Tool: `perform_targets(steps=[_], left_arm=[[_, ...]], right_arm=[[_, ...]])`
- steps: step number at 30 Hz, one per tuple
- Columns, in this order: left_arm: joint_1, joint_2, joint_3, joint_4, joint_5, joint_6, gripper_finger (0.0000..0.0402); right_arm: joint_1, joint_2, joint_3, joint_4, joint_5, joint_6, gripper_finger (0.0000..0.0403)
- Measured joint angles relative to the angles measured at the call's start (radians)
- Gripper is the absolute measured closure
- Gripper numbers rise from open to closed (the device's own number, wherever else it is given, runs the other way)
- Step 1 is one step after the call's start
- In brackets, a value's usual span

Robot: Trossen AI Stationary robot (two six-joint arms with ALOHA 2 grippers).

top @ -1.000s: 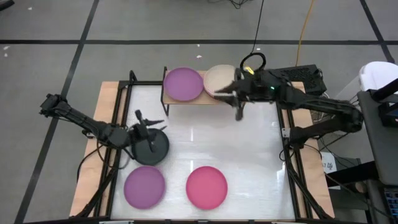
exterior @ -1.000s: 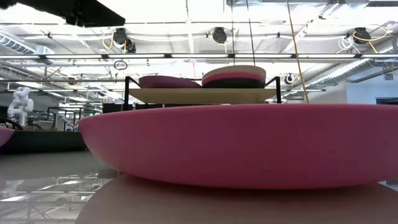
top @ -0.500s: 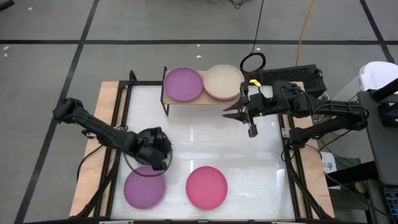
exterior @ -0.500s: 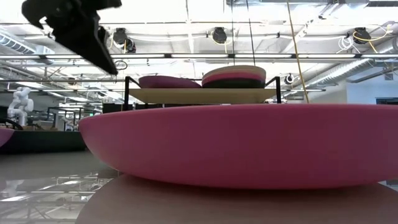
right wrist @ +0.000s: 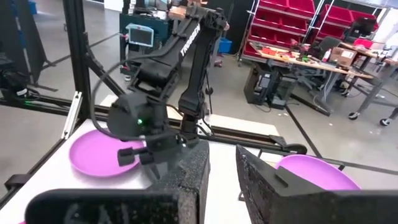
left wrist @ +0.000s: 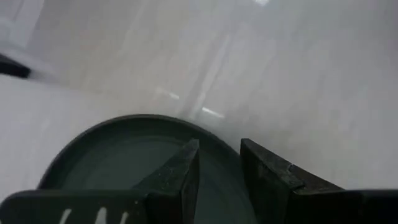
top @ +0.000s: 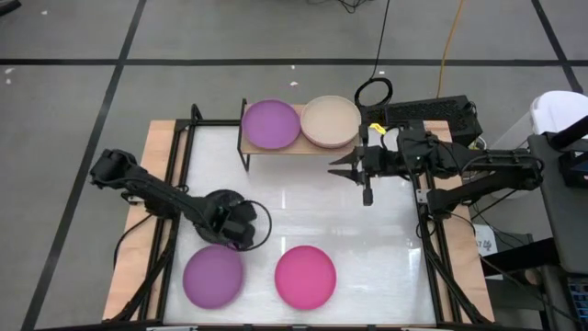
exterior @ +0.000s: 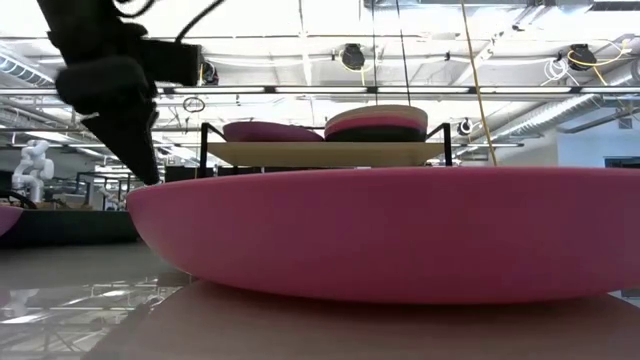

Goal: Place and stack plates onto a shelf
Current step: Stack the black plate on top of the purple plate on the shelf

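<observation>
My left gripper (top: 237, 230) is over the table's left half and part open above the dark grey plate (left wrist: 118, 165); it shows as a dark shape in the low view (exterior: 120, 110). My right gripper (top: 335, 168) hovers in front of the shelf (top: 285, 150), holding nothing, its fingers (right wrist: 222, 152) a narrow gap apart. A purple plate (top: 271, 124) lies flat on the shelf. Beside it is a stack topped by a beige plate (top: 329, 120). Another purple plate (top: 213, 277) and a magenta plate (top: 305, 275) lie flat on the table near its near edge. My left gripper hovers over the dark grey plate's rim (left wrist: 211, 135), not yet gripping it. The fingers slant down from above. The plate still lies flat on the table.
The low view shows the shelf stack (exterior: 375, 122) as beige over magenta over dark grey, with the magenta plate (exterior: 380, 230) filling the foreground. Black frame rails run along the table's left (top: 179, 184) and right (top: 423, 211) sides. White tabletop shows between the shelf and the near plates.
My left gripper has moved toward the near edge and a little right, coming down over the dark grey plate where it lies flat. My right gripper has drawn back from the beige plate on the shelf, toward the near edge; that plate has stayed on the stack.
</observation>
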Motion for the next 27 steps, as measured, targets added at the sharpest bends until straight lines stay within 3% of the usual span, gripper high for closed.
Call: perform_targets(steps=[8,18,27], left_arm=[[0.054,0.101,-0.001,-0.002,0.123,-0.061,0.0279],[0.091,0.143,0.002,-0.010,0.159,-0.104,0.0279],[0.105,0.142,0.086,-0.028,0.206,-0.084,0.0279]], right_arm=[[0.001,0.000,0.000,-0.014,0.000,0.000,0.0337],[0.001,0.000,0.000,-0.027,0.001,0.000,0.0337],[0.001,0.000,0.000,-0.027,0.001,0.001,0.0337]])
